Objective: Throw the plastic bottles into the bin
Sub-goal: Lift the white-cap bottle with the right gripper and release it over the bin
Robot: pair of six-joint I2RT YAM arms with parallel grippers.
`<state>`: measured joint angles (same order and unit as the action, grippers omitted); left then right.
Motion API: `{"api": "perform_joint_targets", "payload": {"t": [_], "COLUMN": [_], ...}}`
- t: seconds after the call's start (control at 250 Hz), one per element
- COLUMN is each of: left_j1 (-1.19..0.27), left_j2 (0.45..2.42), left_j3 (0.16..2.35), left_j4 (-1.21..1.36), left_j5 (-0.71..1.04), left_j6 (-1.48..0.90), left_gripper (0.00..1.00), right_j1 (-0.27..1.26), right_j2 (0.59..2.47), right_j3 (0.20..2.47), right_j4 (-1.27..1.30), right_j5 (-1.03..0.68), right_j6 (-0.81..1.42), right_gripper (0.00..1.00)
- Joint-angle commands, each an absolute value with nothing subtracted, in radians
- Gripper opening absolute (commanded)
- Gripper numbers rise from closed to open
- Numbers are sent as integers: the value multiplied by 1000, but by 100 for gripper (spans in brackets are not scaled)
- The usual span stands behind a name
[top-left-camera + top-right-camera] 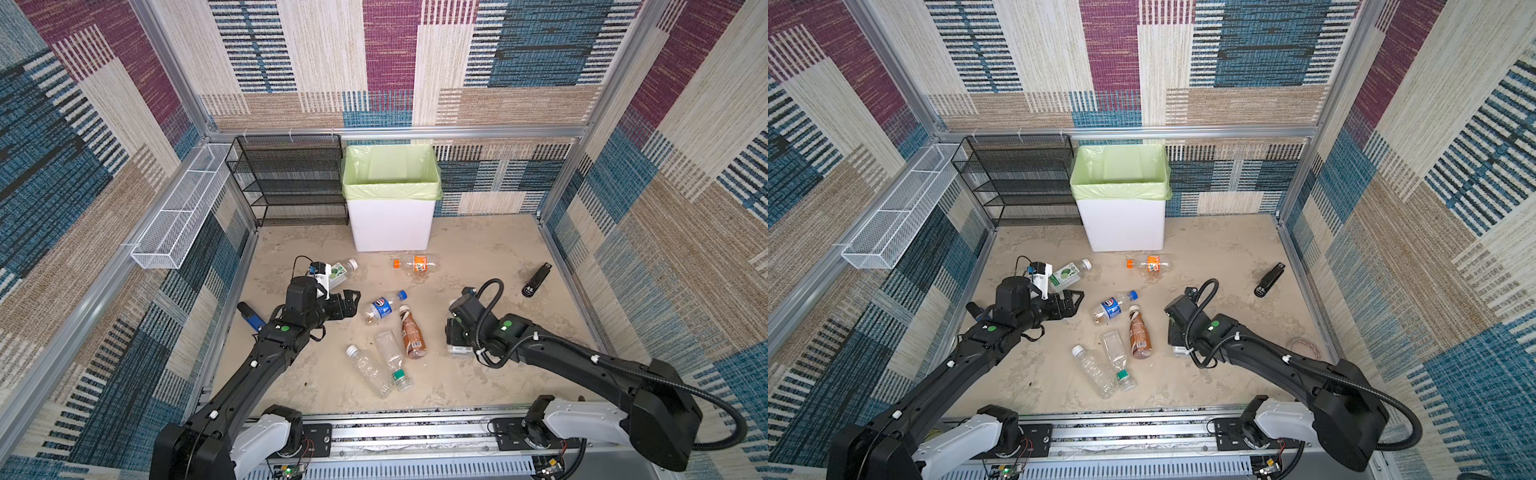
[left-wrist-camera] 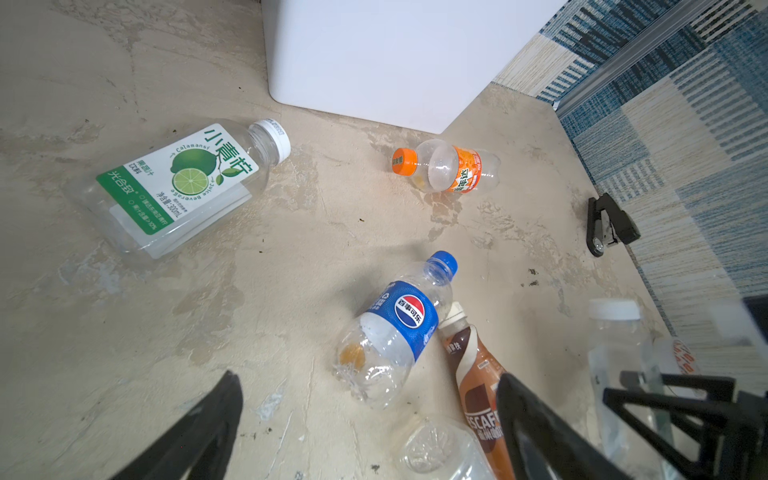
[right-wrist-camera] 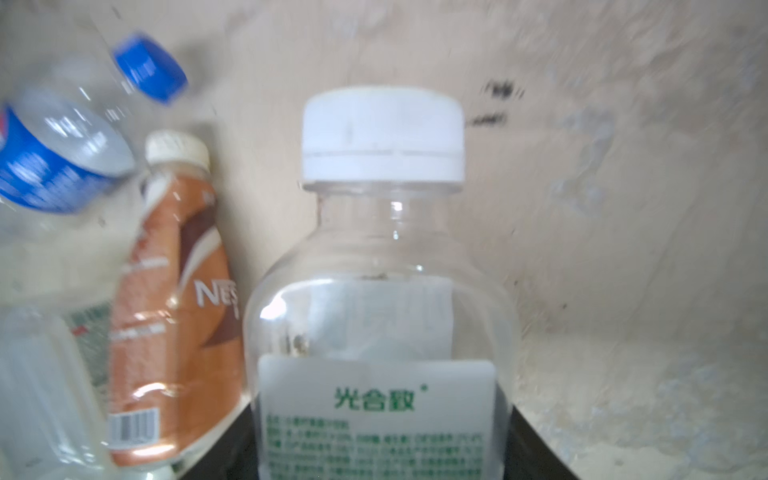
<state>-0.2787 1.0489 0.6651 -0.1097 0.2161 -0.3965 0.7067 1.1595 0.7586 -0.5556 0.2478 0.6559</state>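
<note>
A: Tall white green-lined square bin (image 1: 390,224) sits at the back wall, beside the black mesh rack (image 1: 291,183); orange-capped clear bottle (image 1: 417,264) lies just in front of it.
B: Yeah, left gripper (image 1: 353,304) gapes wide near the blue-label clear bottle (image 1: 382,307); right gripper (image 3: 380,419) is clamped on a white-capped clear bottle (image 3: 382,291) by the brown-filled bottle (image 3: 174,299).

The left arm (image 1: 257,365) and right arm (image 1: 573,359) are built of matt black, blocky links. Each joins a glossy white rounded base housing (image 1: 266,436). A round green sticker (image 1: 284,328) marks each forearm, and small white clips (image 1: 253,363) dot the links. A ribbed black hose (image 1: 492,281) runs along the right arm. A thin black cable (image 1: 300,261) arcs beside the left wrist's white camera block (image 1: 322,277). The left hand (image 1: 355,303) is black, its fingers (image 2: 540,432) tapering wedges with triangular cut-outs.
</note>
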Motion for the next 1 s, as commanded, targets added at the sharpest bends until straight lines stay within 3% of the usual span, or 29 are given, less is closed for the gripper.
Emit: {"api": "perform_joint_targets", "payload": {"t": [0.0,0.236,0.436,0.608,0.768,0.852,0.888,0.948,0.996], "left_j1": [-278,-278,-278,-281,-283,-284,-285,-287,-287], "left_j2": [1042,1021,969,907,851,836,836,837,834], "left_j3": [674,671,674,679,675,674,676,684,693], "left_j4": [-95,-93,-105,-143,-166,-167,-170,-177,-186], "left_j5": [231,227,222,195,161,151,148,146,146], "left_j6": [-392,-387,-381,-372,-367,-368,-366,-362,-359], "left_gripper": [96,96,96,96,95,95,95,95,95], "right_j1": [642,604,604,603,603,596,569,481,464], "right_j2": [1068,943,890,989,1194,1374,1480,1759,1883], "right_j3": [779,816,785,838,984,1242,1464,2037,2200], "right_j4": [-344,111,676,1077,1330,1144,856,140,-17], "right_j5": [310,398,295,155,92,144,139,24,-34], "right_j6": [502,162,-133,-337,-392,-354,-260,-10,7], "right_gripper": [60,59,59,58,58,59,62,68,76]}}
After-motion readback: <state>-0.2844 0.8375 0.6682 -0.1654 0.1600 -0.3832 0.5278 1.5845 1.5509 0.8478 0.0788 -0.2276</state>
